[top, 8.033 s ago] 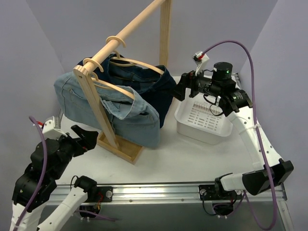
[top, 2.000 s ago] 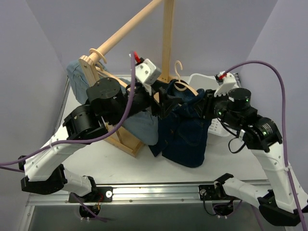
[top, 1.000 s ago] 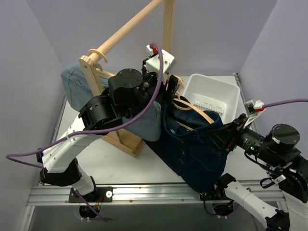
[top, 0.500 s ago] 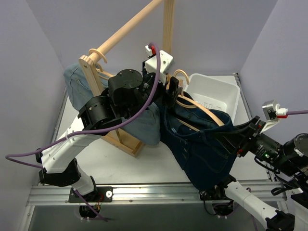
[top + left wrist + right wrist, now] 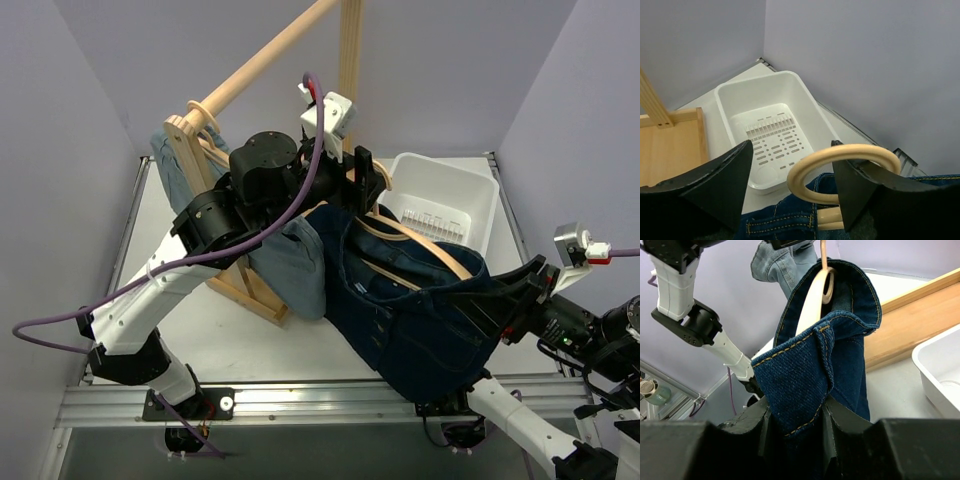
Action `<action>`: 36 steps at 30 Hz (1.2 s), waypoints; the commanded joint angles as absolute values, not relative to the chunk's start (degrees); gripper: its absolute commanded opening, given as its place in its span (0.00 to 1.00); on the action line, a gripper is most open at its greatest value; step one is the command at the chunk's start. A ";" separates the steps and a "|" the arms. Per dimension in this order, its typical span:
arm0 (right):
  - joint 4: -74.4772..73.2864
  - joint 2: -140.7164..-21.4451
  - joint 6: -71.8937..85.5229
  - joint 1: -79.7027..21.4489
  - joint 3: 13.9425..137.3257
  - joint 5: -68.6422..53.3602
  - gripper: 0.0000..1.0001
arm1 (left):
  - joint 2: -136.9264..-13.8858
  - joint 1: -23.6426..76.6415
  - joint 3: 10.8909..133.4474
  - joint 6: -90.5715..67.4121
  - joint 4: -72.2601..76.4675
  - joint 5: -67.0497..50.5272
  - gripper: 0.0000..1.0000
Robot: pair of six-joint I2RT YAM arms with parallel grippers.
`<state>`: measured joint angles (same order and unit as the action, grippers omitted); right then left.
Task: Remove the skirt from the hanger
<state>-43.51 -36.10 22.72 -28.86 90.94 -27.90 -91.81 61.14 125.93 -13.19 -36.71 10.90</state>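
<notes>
Top external view: I see the dark denim skirt (image 5: 415, 315) stretched across the lower centre of the frame, between the two arms. The right gripper (image 5: 515, 300), at lower right, holds the skirt's waistband. In the right wrist view the right gripper (image 5: 795, 422) has its jaws closed tight on a fold of that waistband, with the skirt (image 5: 830, 355) rising above them and the wooden hanger (image 5: 815, 300) inside the waistband at upper centre.

The left gripper (image 5: 362, 180) sits at upper centre of the top view, at the hook end of the hanger (image 5: 420, 240), whose arms show pale inside the skirt opening. In the left wrist view the left gripper (image 5: 792, 175) has its jaws spread wide, one on each side of the hanger hook (image 5: 840, 165); I cannot tell whether they grip the hanger below the frame edge.

A white basket (image 5: 445, 205) stands on the table (image 5: 300, 345) at right of centre. A light denim garment (image 5: 290, 265) hangs on the wooden rack (image 5: 250, 75) at upper left.
</notes>
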 commanded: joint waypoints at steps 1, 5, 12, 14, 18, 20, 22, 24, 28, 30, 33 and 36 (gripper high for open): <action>-35.60 -34.72 22.94 -29.09 92.29 -28.83 0.00 | -90.44 59.42 123.14 -17.92 -29.36 3.71 0.71; -34.71 -35.06 23.73 -29.44 92.90 -29.27 0.00 | -91.67 57.40 124.01 -20.39 -29.44 0.01 0.35; -38.13 -35.42 23.99 -29.88 93.51 -23.74 0.04 | -89.05 57.13 120.86 -19.08 -26.29 0.25 0.02; -42.77 -37.17 23.91 -30.06 95.27 -18.21 0.25 | -88.16 57.13 119.09 -17.50 -25.23 2.10 0.02; -44.39 -37.97 24.17 -30.06 93.79 -15.91 0.65 | -87.54 57.13 119.36 -16.52 -25.49 5.18 0.02; -43.86 -38.14 24.08 -29.97 92.64 -16.69 0.73 | -87.45 57.22 119.44 -15.74 -24.79 6.06 0.02; -43.86 -38.32 23.47 -30.06 92.55 -16.70 0.77 | -87.98 57.22 120.06 -15.03 -25.05 6.85 0.02; -43.42 -38.23 23.29 -30.06 92.55 -15.65 0.78 | -88.42 57.22 120.67 -14.77 -25.58 6.94 0.02; -41.92 -38.49 23.03 -30.06 92.90 -14.94 0.76 | -87.89 57.22 119.89 -15.12 -24.79 6.94 0.02; -42.62 -39.20 22.68 -30.06 93.69 -13.63 0.72 | -88.07 57.22 119.97 -14.85 -24.78 7.21 0.02; -42.72 -39.38 23.20 -30.06 94.13 -11.26 0.64 | -88.07 57.22 119.88 -14.85 -25.05 7.29 0.02; -41.66 -38.59 23.64 -30.15 94.22 -10.63 0.48 | -87.80 57.22 119.18 -14.85 -24.79 7.65 0.02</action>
<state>-46.78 -38.22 23.24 -29.71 92.58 -11.77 -89.54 57.65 118.67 -15.79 -29.41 4.43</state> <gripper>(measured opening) 0.524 0.207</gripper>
